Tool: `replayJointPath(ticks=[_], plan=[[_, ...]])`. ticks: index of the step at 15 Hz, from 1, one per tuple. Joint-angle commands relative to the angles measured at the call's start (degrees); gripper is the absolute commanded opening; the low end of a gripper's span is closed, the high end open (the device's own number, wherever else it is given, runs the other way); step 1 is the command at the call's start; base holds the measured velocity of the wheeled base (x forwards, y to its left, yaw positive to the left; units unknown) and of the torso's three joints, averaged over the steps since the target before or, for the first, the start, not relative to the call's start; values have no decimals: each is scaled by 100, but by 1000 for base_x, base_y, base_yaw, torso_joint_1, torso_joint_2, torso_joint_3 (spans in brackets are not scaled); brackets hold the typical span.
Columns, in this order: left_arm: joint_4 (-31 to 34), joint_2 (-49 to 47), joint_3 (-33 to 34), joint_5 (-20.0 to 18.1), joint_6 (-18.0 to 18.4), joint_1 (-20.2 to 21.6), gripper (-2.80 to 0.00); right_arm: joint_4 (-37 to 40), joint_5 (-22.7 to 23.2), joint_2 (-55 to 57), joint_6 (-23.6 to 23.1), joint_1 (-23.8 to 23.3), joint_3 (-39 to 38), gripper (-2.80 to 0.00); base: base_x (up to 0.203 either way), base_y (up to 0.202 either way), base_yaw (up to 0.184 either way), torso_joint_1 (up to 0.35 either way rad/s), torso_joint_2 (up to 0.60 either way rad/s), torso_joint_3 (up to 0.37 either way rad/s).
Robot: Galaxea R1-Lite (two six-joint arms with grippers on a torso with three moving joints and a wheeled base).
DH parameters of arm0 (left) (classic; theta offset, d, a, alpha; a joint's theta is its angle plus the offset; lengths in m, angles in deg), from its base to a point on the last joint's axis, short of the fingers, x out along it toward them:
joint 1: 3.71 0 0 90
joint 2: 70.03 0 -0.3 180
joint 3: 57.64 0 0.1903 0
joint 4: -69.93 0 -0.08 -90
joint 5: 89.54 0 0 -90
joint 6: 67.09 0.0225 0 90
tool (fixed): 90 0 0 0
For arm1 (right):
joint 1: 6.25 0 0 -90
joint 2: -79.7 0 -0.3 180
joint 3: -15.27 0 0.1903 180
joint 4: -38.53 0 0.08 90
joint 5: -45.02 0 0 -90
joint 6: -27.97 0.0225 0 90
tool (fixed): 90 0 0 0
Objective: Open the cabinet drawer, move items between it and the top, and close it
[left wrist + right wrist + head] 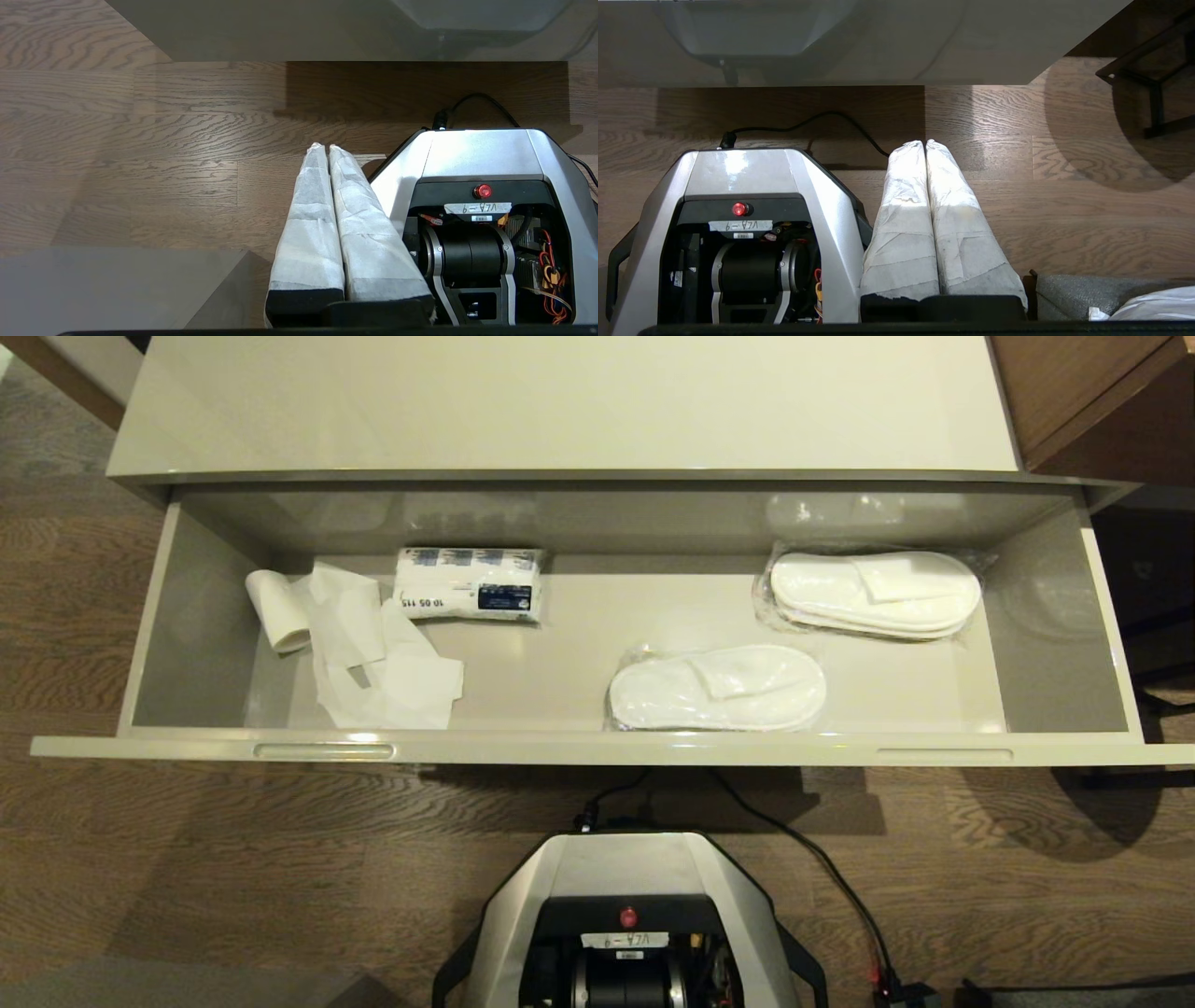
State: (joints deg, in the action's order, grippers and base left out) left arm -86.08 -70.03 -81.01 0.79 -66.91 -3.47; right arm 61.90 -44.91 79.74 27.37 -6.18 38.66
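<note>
A: Position? 
B: Drawer (597, 747) stands open; 2 wrapped slipper pairs (717, 688) and a paper roll (277, 609) lie inside.

A: Handling? 
B: Light, soft, slippery wrap; likely pinch mid-pack. Left gripper (325, 148) and right gripper (924, 143) closed, empty, over floor.

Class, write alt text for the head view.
An open cabinet drawer holds two wrapped slipper pairs on the right, a paper roll with a loose tail and a wrapped packet on the left. The cabinet top is behind.
</note>
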Motion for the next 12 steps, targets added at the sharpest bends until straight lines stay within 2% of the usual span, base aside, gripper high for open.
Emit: replayJointPath(ticks=[1, 12], plan=[[-1, -9, 0, 2, -1, 2, -280, 0, 1, 4, -2, -6, -11, -280, 0, 0, 0, 0, 0, 0], [-1, -9, 0, 2, -1, 2, -280, 0, 1, 4, -2, -7, -11, -280, 0, 0, 0, 0, 0, 0]])
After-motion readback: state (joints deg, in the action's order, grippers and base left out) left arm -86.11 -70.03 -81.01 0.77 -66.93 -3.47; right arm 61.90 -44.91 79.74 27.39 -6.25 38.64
